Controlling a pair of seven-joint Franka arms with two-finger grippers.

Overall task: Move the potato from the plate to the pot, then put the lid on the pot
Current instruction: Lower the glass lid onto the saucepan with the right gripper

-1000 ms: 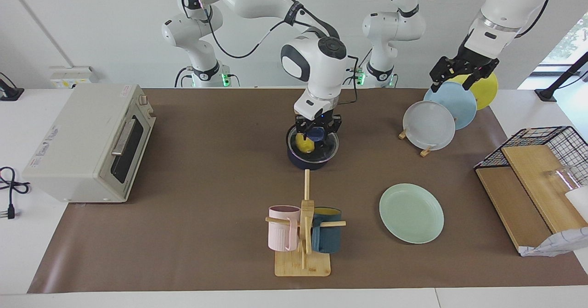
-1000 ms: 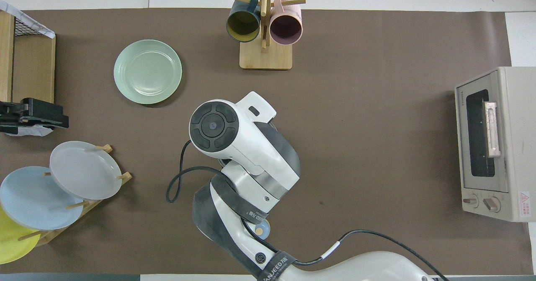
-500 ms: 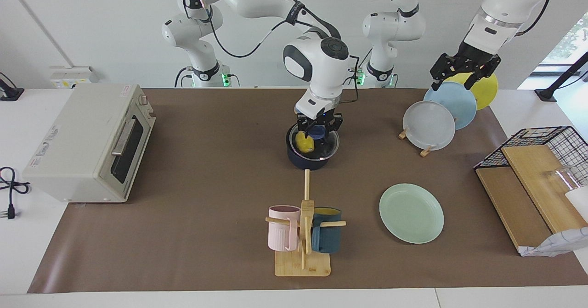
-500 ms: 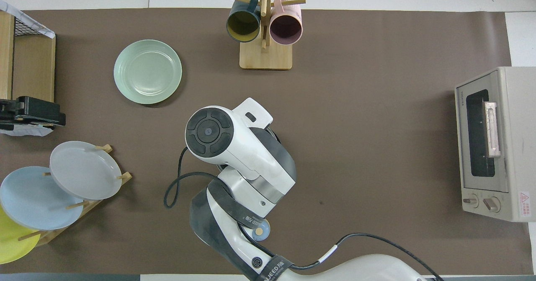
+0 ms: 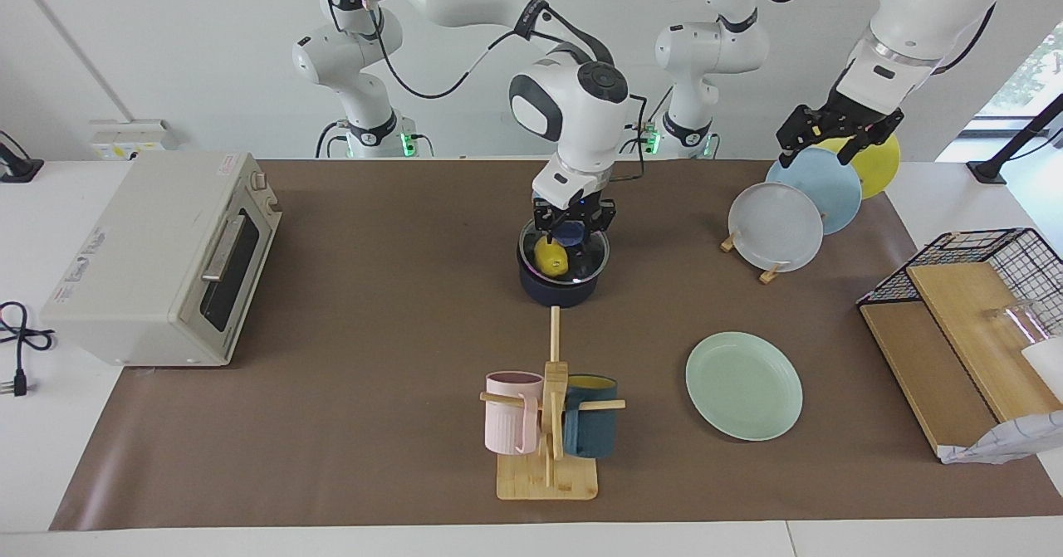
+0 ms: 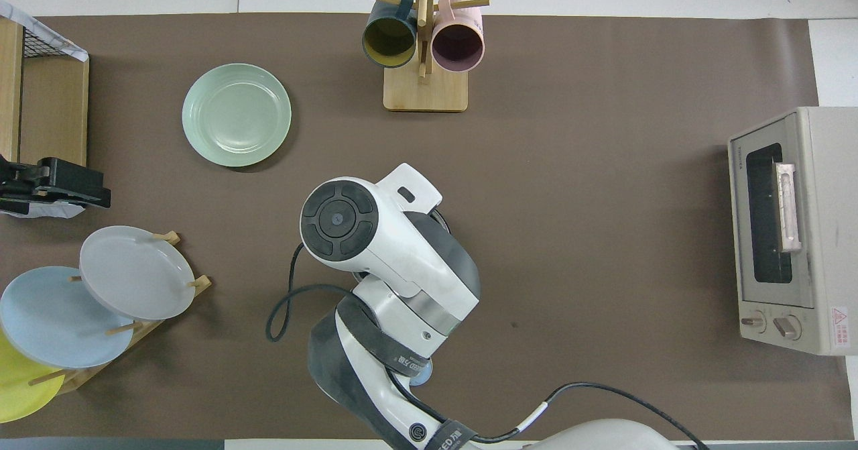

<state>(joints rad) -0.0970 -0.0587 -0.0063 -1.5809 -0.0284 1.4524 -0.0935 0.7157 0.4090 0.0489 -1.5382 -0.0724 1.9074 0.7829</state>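
Gripping lid [image 5: 581, 260] knob: right jaws; potato [image 5: 551, 257] in pot [image 5: 558, 290].

**Lighting and picture quality**

Both views bright, evenly lit, in sharp focus. Light soft, from above; daylight enters at a window [image 5: 1034, 67] by the left arm's end. Shadows faint and short: a thin dark crescent under the plate [image 6: 236, 115], a soft patch beside the toaster oven [image 5: 162, 258]. Brown mat [image 6: 603, 235] matte, without glare.
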